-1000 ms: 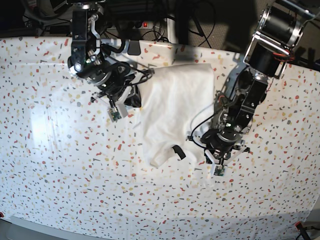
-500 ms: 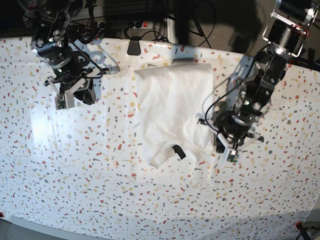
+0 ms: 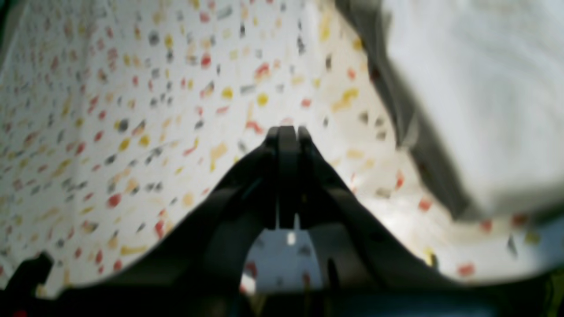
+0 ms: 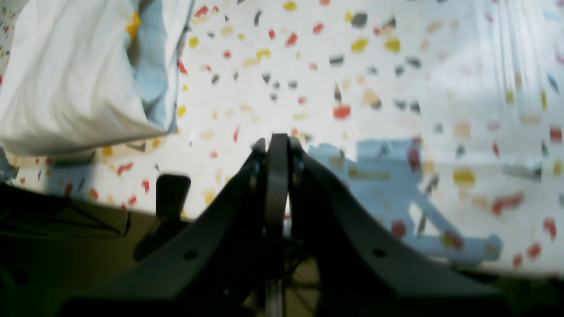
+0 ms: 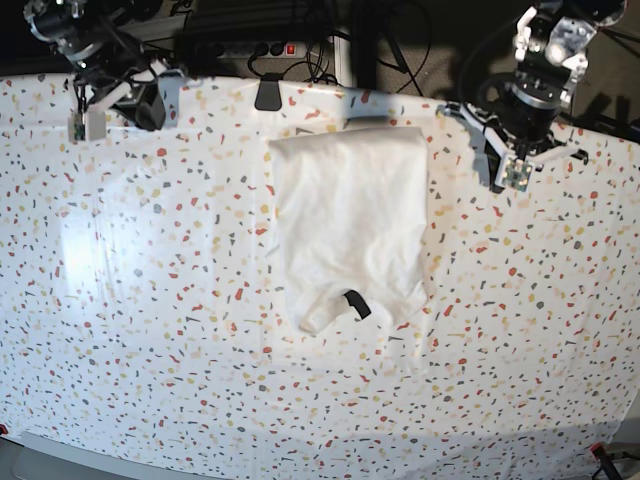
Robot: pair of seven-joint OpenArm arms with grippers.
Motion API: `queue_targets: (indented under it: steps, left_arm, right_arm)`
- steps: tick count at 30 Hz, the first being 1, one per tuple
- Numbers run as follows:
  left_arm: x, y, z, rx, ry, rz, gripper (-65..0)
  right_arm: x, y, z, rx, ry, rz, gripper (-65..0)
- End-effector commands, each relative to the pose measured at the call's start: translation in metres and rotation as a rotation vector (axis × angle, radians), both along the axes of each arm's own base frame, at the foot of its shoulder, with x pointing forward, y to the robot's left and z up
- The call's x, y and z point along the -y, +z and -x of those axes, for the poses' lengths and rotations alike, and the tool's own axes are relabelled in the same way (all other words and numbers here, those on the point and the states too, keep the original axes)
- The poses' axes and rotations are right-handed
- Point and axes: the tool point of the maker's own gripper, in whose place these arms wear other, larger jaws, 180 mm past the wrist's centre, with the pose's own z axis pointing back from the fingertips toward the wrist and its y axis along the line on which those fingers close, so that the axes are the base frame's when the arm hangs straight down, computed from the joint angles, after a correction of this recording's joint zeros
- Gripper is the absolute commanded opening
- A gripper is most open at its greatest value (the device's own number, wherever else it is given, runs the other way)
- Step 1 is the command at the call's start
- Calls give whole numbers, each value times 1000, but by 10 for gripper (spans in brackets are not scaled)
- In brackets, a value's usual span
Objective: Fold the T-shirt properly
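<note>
The white T-shirt (image 5: 345,220) lies folded into a tall rectangle in the middle of the speckled tablecloth (image 5: 150,300), plain side up. Its small black tag (image 5: 355,303) shows near the front edge. My left gripper (image 5: 492,158) is shut and empty, raised at the table's back left corner. In the left wrist view the left gripper (image 3: 286,132) hangs over bare cloth with the T-shirt (image 3: 476,88) at the upper right. My right gripper (image 5: 158,100) is shut and empty at the back right. In the right wrist view the right gripper (image 4: 277,138) has the T-shirt (image 4: 66,79) at the upper left.
A black clip (image 5: 268,92) holds the tablecloth at the back edge, also seen in the right wrist view (image 4: 172,193). A power strip (image 5: 270,48) and cables lie behind the table. The tablecloth's front edge (image 5: 300,465) runs along the bottom.
Both arms have drawn back from the T-shirt's sides to the table's back corners. The T-shirt has stayed in place, folded.
</note>
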Motion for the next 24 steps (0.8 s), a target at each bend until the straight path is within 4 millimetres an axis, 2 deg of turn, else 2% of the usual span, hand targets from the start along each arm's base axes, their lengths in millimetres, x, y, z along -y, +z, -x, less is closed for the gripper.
queue_targets:
  steps: [1,5,8,14,18,21,24]
  left_arm:
    - [2,6,6,23,-11,-3,-650]
    - [2,-14,47,-59,-30,-27,-650]
    - [3,-21,75,-79,-44,-33,-650]
    - [1,-30,120,-138,-62,-72,-650]
    - [-1,-32,133,-152,-65,-77,-650]
    - [-14,-39,133,-166,-33,-87,-650]
    - [-29,-55,134,-196,-11,-51,-650]
  right_arm:
    - [-1,7,6,17,2,-14,-650]
    - [-7,-5,44,-66,-22,-62,-650]
    - [-12,-12,68,-122,-50,-83,-650]
    - [-19,-26,103,-229,-96,-78,-650]
    - [-20,-35,116,-279,-112,-47,-650]
    - [-19,-38,120,-300,-112,-33,-650]
    - [-18,-40,122,-314,-108,-24,-650]
